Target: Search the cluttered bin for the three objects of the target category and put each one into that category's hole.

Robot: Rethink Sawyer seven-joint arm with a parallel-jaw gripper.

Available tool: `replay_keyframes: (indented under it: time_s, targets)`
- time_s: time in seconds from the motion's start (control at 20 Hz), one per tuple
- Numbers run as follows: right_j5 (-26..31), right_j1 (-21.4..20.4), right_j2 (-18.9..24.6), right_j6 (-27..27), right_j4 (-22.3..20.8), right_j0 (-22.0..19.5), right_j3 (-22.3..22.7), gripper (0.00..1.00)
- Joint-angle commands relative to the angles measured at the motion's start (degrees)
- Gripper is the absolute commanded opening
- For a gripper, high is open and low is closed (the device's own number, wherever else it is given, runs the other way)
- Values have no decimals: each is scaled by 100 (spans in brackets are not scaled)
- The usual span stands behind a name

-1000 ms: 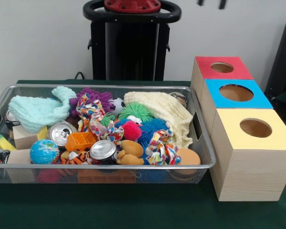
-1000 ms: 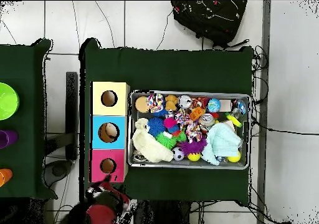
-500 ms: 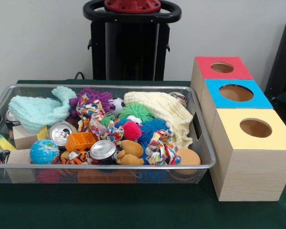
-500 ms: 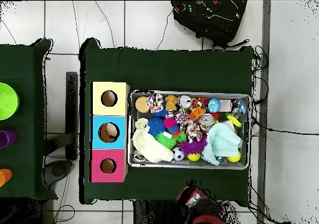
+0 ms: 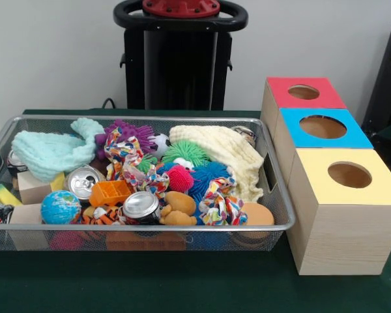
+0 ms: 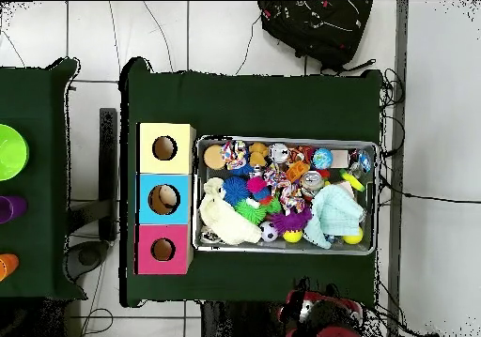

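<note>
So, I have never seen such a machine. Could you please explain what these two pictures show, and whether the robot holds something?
Both pictures show one table at one moment. One camera stands across the table and faces the robot's black pedestal. The other looks straight down, with the robot's red and black arm at the bottom edge, drawn back from the table. Its gripper cannot be made out, so nothing is seen being held.

On the green cloth stands a wire basket full of toys: spotted cloth knots such as one near the front, spiky balls, drink cans, a small globe, and a mint cloth and a cream cloth. Beside it stand three wooden boxes with round holes, topped red, blue and yellow. The knots belong in the yellow one.
</note>
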Motion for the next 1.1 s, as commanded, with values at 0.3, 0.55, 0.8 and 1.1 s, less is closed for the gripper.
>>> replay_keyframes:
  time_s: [0.3,0.55,0.8,1.1]
  targets:
    - [-601,625,-97,3516,129,2595,821,100]
    - [-520,1449,-790,4837,298,3959,32,100]
    - [-851,2022,-2209,5473,-151,5077,-647,100]
    - [-3795,4652,-4363,6744,919,6826,-390,100]
